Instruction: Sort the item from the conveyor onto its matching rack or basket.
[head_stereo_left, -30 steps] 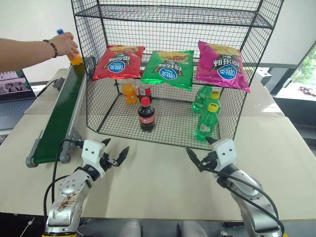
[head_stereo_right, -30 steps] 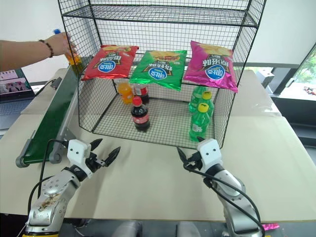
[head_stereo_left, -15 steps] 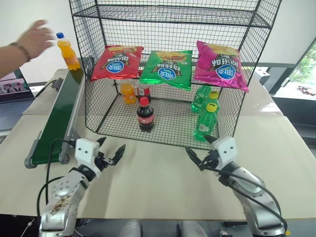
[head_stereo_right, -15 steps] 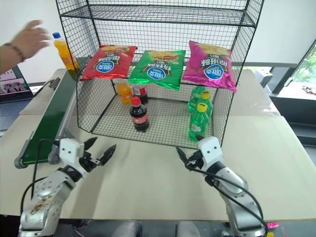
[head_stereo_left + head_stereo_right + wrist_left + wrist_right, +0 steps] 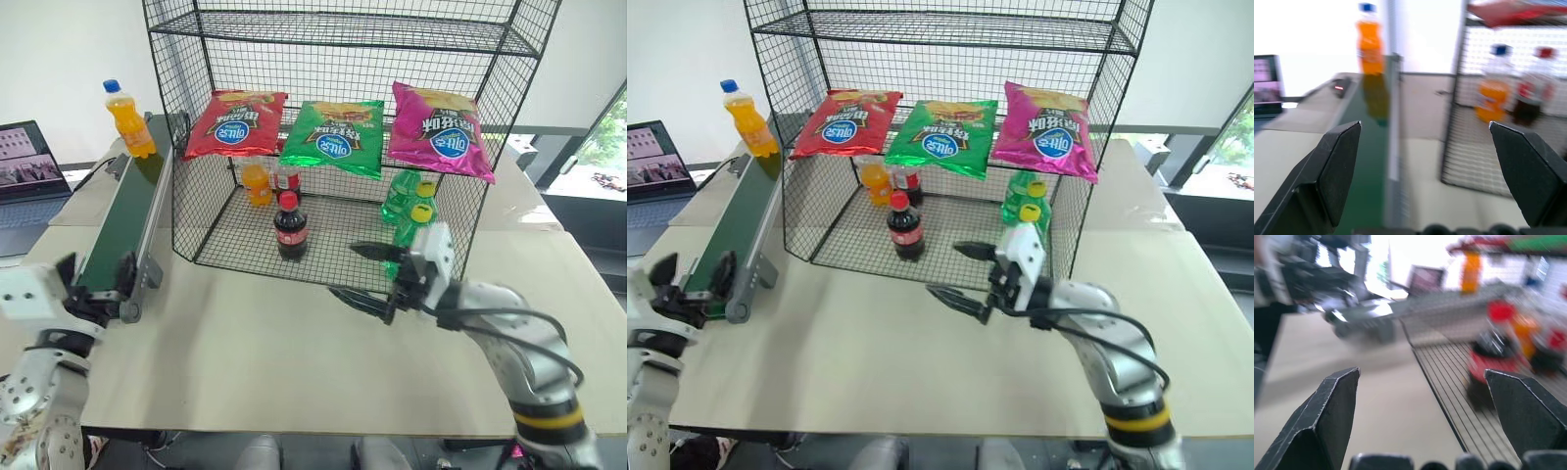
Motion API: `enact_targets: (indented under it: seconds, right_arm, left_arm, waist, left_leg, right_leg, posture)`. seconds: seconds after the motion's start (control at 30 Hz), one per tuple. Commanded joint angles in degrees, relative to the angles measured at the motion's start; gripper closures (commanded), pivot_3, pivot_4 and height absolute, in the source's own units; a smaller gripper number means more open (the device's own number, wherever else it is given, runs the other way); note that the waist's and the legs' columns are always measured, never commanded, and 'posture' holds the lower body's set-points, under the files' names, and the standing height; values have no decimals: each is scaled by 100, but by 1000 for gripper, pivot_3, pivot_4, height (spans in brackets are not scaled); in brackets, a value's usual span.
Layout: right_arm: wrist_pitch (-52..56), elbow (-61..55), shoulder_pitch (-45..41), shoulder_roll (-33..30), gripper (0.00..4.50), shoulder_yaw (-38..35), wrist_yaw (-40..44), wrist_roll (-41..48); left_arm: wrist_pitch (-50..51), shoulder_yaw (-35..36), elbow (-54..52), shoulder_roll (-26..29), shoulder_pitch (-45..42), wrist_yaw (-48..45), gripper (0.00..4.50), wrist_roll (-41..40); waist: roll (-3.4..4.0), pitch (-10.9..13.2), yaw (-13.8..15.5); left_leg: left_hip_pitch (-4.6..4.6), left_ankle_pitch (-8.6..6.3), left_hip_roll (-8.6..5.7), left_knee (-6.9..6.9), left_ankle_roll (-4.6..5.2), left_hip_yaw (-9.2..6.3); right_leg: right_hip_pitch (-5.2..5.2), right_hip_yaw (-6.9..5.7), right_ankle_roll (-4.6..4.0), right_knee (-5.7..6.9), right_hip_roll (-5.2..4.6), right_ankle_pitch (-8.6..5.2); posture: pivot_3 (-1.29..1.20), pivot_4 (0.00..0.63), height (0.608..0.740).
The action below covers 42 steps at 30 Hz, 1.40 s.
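Pale bench (image 5: 245,362) was seen to carry everything, the black wire rack (image 5: 343,147) being taken as the landmark; the conveyor (image 5: 122,230) ran along the rack's left side, and the orange drink bottle (image 5: 129,105) stood upright on the belt's far end, just beside the rack's rear left corner, touched by nothing; a laptop (image 5: 29,162) lay further out from the rack beyond the belt. Three crisp bags were hung across the rack's front; on its bottom level another orange bottle (image 5: 256,182) was stood at the back left, a cola bottle (image 5: 290,227) nearer the front, and green bottles (image 5: 409,211) to the right.

The left gripper (image 5: 1425,161) was held at the conveyor's near end, well apart from the item, its fingers spread wide on nothing, the bottle being framed between them in the left wrist view; the right gripper (image 5: 364,274) was held at the rack's front edge, in front of the green bottles, fingers likewise spread and empty.

The step in hand was judged to be the wait or approach before pickup, nothing having been grasped; the next move was judged to call for the bottle to be met along the belt by the left gripper, gripped about its body while upright, then carried through the rack's open front and set beside the matching orange bottle without the cola bottle being knocked.
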Motion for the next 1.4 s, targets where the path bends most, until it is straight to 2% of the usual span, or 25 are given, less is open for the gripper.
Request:
enact_targets:
  seconds: [0.03,0.2,0.37,1.4]
  right_arm:
    - [-61,237,-581,205,0,138,250,207]
    - [-89,498,-1176,435,0,312,516,232]
    - [-71,559,-1447,539,0,349,635,216]
    - [165,319,-1541,561,0,339,544,405]
  left_arm:
    - [-362,232,634,320,-315,51,16,296]
    - [-646,349,1410,625,-536,-202,16,327]
    - [-656,279,1748,752,-791,-342,16,245]
    - [-735,363,2118,935,-1070,-292,16,353]
  waist:
    - [1,0,-4]
    - [-1,-1,-1]
    - [-3,-2,2]
    - [-4,-2,-18]
  left_leg:
    - [0,0,-1,0,0,0]
    - [-6,-2,-4,-6,0,1]
    - [-6,-2,-2,-10,0,1]
    - [-5,-2,0,-16,-1,1]
  right_leg:
    - [-2,0,-7,1,0,4]
    - [-6,0,-9,-6,-7,5]
    - [-9,-1,-9,-4,-7,6]
    - [-15,-2,-12,3,-7,7]
  posture:
    - [0,150,738]
    - [0,150,738]
    - [0,150,738]
    - [0,150,738]
